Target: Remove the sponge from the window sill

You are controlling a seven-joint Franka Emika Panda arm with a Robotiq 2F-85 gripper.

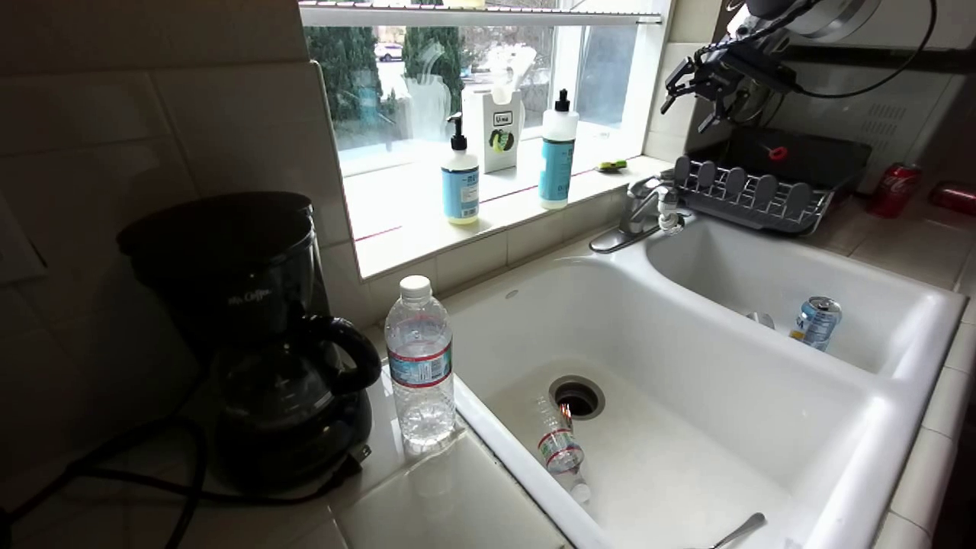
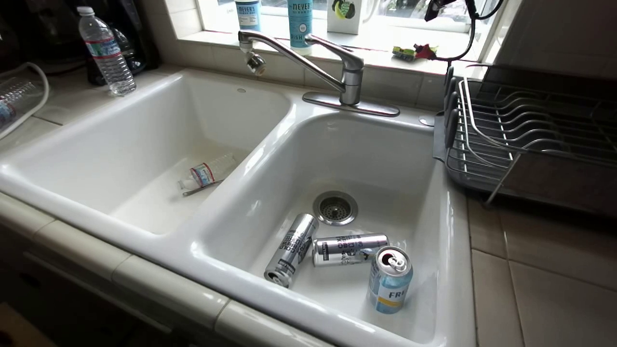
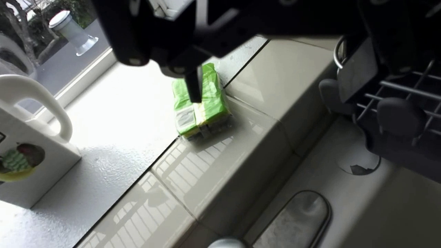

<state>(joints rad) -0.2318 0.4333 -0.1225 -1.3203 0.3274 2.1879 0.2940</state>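
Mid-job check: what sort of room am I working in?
Most likely a kitchen, perhaps a home one: there's a white double sink, a dish rack beside it, and a coffee maker past the sink's opposite end.

The sponge (image 3: 213,106), a yellow-green rectangular pad with crinkled surface and pale patch, lies flat on the window sill (image 3: 113,113), straddling its white inner part and tiled front border.

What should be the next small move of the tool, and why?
I would probably shift the tool sideways, to bring the sponge between its fingers. The tool hangs open, not touching the sponge on the window sill, and in the wrist view one finger covers part of the sponge, so it seems off centre.
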